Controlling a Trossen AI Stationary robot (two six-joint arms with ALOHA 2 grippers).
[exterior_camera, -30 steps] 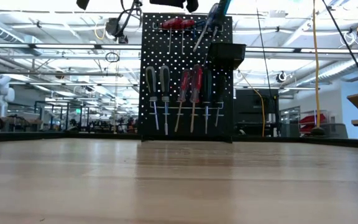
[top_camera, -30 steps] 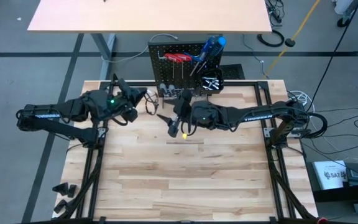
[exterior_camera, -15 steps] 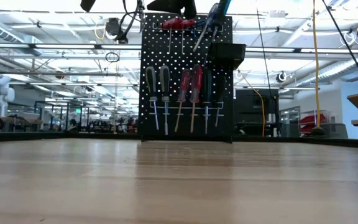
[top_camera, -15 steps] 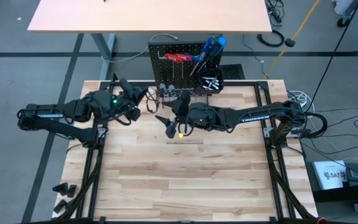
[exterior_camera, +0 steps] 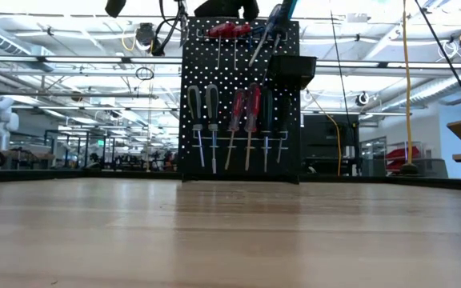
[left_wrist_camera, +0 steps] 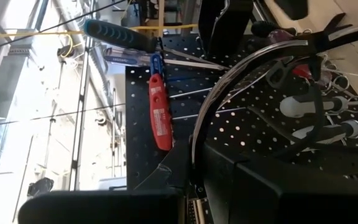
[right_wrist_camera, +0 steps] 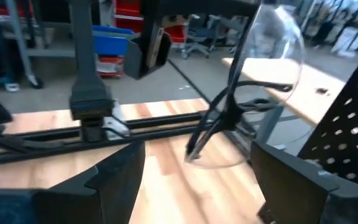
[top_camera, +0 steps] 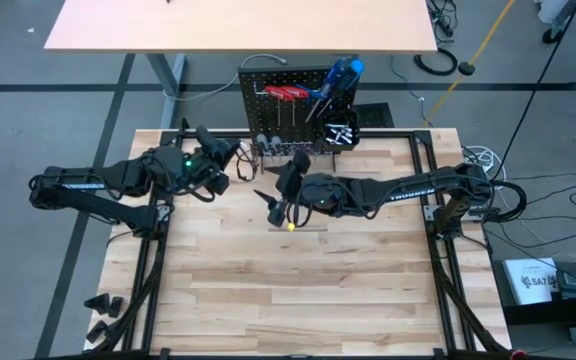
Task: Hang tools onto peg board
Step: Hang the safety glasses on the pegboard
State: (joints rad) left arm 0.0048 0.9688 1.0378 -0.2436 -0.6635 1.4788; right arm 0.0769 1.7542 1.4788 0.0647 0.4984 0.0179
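Note:
The black peg board [exterior_camera: 238,96] stands at the table's far edge [top_camera: 298,100]. Screwdrivers [exterior_camera: 230,120] hang on it in a row, with red-handled tools [exterior_camera: 229,30], a blue handle [exterior_camera: 278,16] and a small black bin [exterior_camera: 292,70] higher up. My left gripper [top_camera: 230,160] hovers left of the board, shut on a round clear thing in a thin metal rim [right_wrist_camera: 266,50]. My right gripper [top_camera: 278,185] is open in front of the board, its fingers [right_wrist_camera: 114,174] wide apart and touching nothing. My left gripper holds the round-rimmed thing where its metal rim [left_wrist_camera: 194,165] runs in between the fingers; the fingers themselves hide the exact spot. It comes roughly level from the table's left. The thing and its dark stems [right_wrist_camera: 222,118] hang clear of the table.
Black frame rails [right_wrist_camera: 55,149] run along the table's far and side edges. A second tan table [top_camera: 238,25] stands beyond the peg board. Cables and a box lie on the floor to the right [top_camera: 538,280]. Bare wooden tabletop [top_camera: 298,290] stretches toward the near edge.
My left gripper has crept a little toward the table's right, closer to the peg board, still holding the round-rimmed thing. My right gripper has shifted slightly toward the near edge and stayed open.

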